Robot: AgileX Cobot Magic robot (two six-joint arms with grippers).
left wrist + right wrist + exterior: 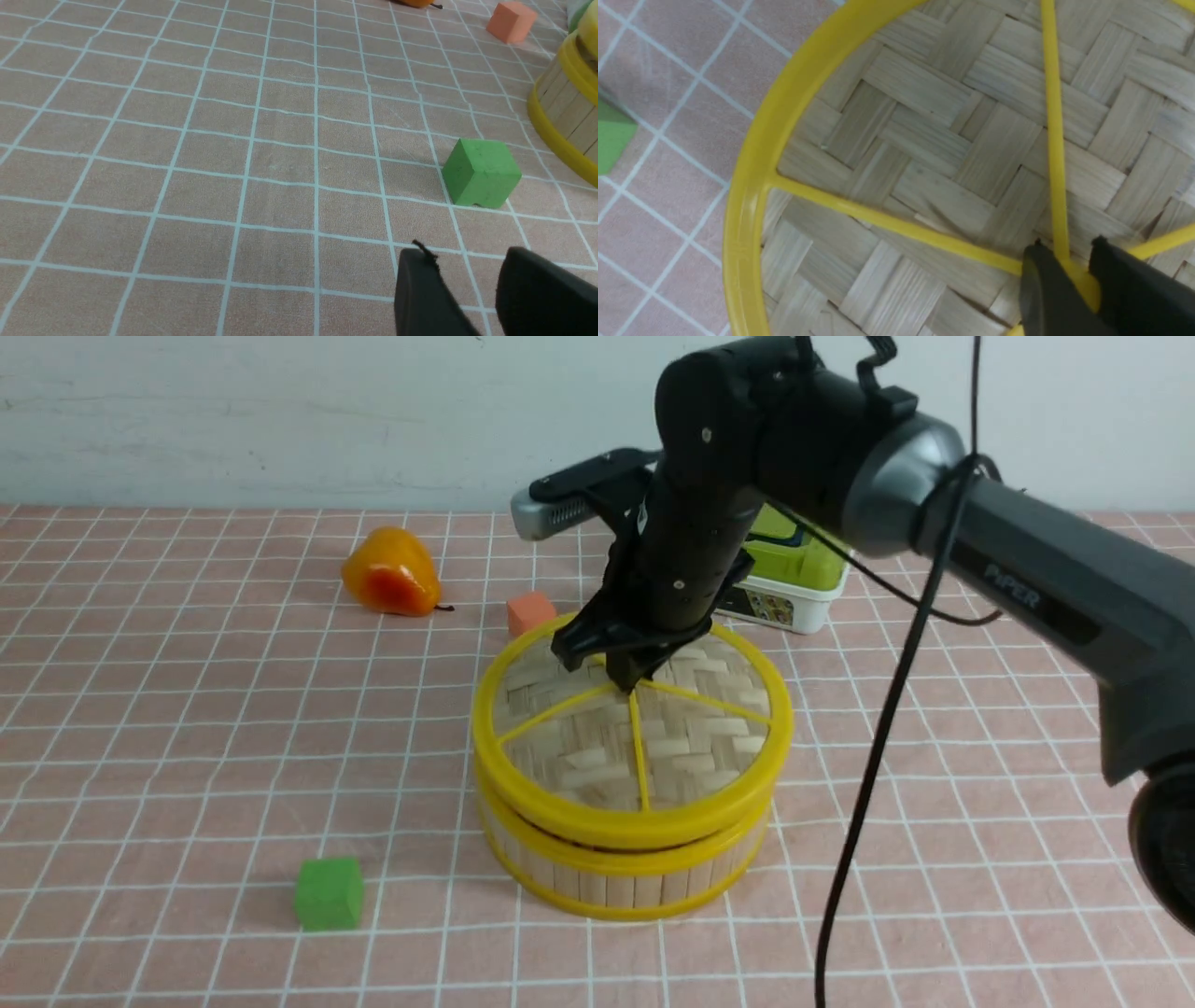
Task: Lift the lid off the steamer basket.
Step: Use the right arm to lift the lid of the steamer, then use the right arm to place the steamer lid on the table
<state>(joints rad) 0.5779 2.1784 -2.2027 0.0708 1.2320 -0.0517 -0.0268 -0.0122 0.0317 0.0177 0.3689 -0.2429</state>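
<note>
The lid (pixel 597 747), a woven bamboo disc with a yellow rim and thin yellow spokes, lies flat on the steamer basket (pixel 616 887) at the table's middle. My right gripper (pixel 627 677) points down onto the lid's centre. In the right wrist view its two black fingers (pixel 1045 289) press against either side of the small yellow knob (pixel 1083 284), shut on it. The left gripper (pixel 467 256) shows only in its own wrist view, low over the cloth, open with nothing between its fingers. The basket's slatted wall (pixel 567 112) lies off to one side of it.
A green cube (pixel 329 893) sits front-left of the basket, close to the left gripper (pixel 481 172). An orange cube (pixel 531 612) and a yellow-orange pear (pixel 390 574) lie behind-left. A white box with a green lid (pixel 794 579) stands behind. A black cable (pixel 868 784) hangs from the right arm.
</note>
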